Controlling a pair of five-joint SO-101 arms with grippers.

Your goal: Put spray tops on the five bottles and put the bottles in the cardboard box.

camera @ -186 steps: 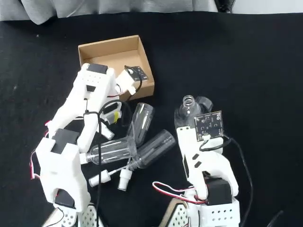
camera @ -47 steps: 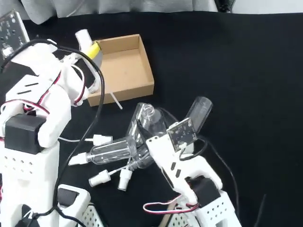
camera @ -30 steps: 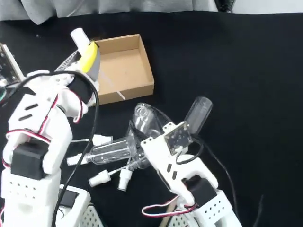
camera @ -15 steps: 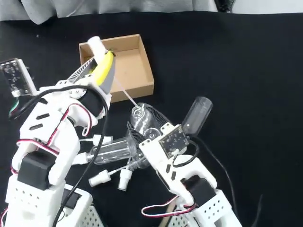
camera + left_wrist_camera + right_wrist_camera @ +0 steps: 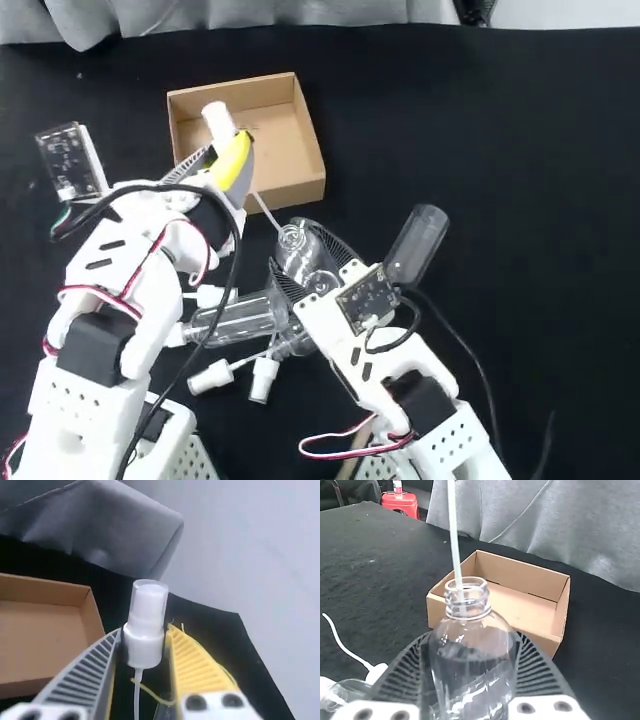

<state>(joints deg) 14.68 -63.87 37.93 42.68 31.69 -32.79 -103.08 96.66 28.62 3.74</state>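
My left gripper [image 5: 226,152] is shut on a white spray top [image 5: 218,122], held above the near edge of the cardboard box [image 5: 303,188]. In the left wrist view the spray top [image 5: 145,629] sits between the grey and yellow fingers [image 5: 194,662]. Its thin dip tube [image 5: 453,540] slants down, and the tip is inside the mouth of a clear bottle [image 5: 470,652]. My right gripper [image 5: 309,266] is shut on that bottle [image 5: 300,248] and holds it tilted, neck up, just in front of the box [image 5: 520,600].
Two more clear bottles [image 5: 238,315] lie between the arms, and another [image 5: 413,242] lies to the right of the right arm. Loose spray tops [image 5: 213,377] with tubes rest on the black table near the left arm's base. The box is empty.
The left arm has risen with the spray top, bringing the tube's tip from beside the box into the bottle's mouth. The right arm has moved left.
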